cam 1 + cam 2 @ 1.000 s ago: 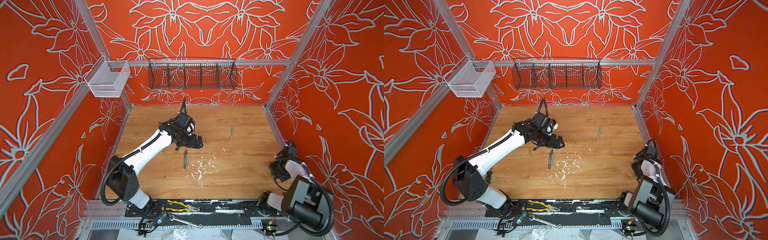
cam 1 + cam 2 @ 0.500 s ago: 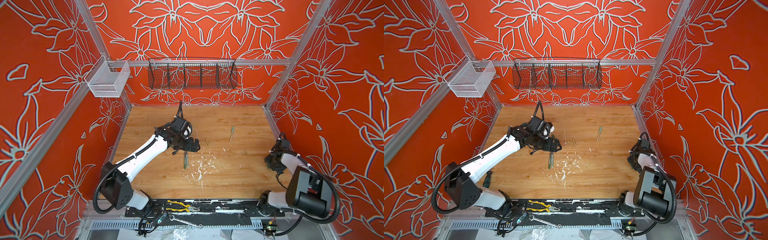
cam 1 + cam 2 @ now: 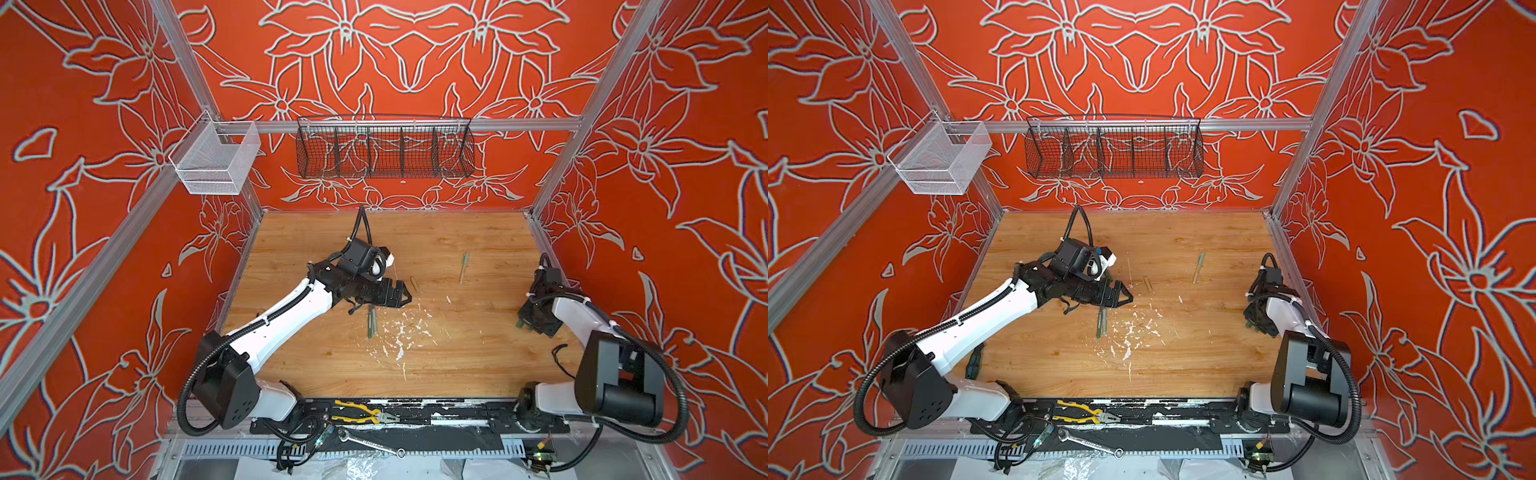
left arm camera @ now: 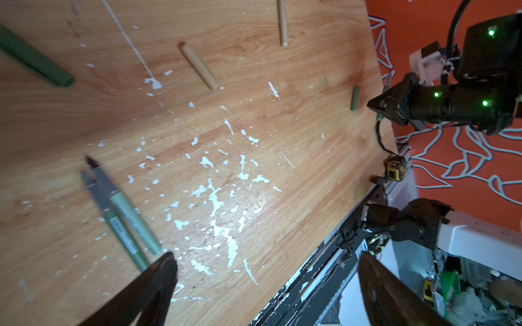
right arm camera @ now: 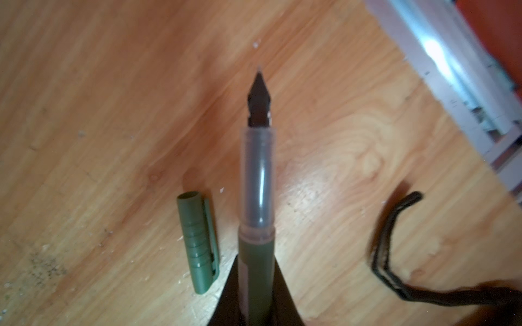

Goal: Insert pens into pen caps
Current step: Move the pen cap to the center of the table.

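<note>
- While my left arm stretches out over the middle of the table point(image 3: 457, 365), the left gripper point(image 3: 404, 296) hangs with its jaws spread wide and nothing between them. The left wrist view shows its fingers point(image 4: 158, 282) well apart above bare wood.
- Two green pens point(image 3: 371, 323) lie side by side and touching, both uncapped, with dark tips that show in the left wrist view point(image 4: 121, 214). In both top views their far ends sit just under that gripper.
- A tan pen cap point(image 3: 413, 283) lies on the wood just past the left fingertips, by itself.
- Further toward the right and back lies the tan pen point(image 3: 462, 270), well apart from its cap. Its far end reads greenish to me, and I cannot tell why.
- Over at the right edge of the table, the right gripper point(image 3: 525, 325) is clamped tight on the dark green pen point(image 5: 257, 183). The barrel comes out from between the jaws, and the clear section and dark nib are bare.
- Beside that pen the dark green cap point(image 5: 199, 245) lies flat on the wood, near but not touching, its open end facing the same way as the nib.
- White flecks point(image 3: 399, 332) litter the centre of the table.
- Yellow-handled pliers point(image 3: 361, 411) and a wrench point(image 3: 370, 442) rest on the front rail.
</note>
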`<state>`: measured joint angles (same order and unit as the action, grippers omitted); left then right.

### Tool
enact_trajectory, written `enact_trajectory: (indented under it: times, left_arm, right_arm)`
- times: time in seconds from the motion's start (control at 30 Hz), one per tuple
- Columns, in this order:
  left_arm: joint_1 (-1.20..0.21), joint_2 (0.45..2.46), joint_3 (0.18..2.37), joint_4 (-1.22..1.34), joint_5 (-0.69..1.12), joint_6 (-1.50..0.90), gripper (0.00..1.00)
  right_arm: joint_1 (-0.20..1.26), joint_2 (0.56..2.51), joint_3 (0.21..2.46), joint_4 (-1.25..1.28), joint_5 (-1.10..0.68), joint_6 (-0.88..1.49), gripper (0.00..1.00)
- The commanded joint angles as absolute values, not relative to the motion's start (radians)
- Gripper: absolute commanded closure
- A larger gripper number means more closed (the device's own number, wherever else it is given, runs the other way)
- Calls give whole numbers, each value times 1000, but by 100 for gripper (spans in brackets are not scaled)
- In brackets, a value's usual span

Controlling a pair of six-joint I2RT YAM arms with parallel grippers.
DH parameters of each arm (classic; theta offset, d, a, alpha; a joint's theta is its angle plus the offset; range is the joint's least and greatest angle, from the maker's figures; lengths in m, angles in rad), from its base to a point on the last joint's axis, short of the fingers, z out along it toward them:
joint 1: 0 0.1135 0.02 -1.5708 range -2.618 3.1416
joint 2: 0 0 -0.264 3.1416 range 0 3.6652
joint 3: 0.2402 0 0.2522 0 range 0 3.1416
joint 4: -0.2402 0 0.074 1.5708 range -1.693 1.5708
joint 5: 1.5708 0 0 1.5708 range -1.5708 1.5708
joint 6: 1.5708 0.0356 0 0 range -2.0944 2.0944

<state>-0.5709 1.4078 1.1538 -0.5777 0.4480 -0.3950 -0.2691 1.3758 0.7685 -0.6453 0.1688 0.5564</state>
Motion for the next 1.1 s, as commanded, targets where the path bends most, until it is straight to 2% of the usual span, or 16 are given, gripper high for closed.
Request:
enact_trajectory:
  times: [0.0,0.23,0.4,0.57,0.9,1.07]
  left_arm:
    - [-575,1433,1117,-470,521,-427,2]
    - [-575,1445,1113,-480,505,-376,2]
    - [-575,1438,1127,-514,491,-335,2]
    - [-574,1425,1118,-534,466,-319,2]
    - [-574,1406,1102,-511,468,-341,2]
    - [-574,1382,1094,-522,445,-337,2]
  right_arm:
    - [-308,1410,804,-734,216,487,100]
    - [-331,1434,822,-769,222,479,100]
    - [-328,1566,886,-755,183,429,100]
    - [-315,1595,878,-728,116,415,100]
    - [-210,1638,913,-685,17,404,100]
    - [-57,1665,934,-618,-44,424,100]
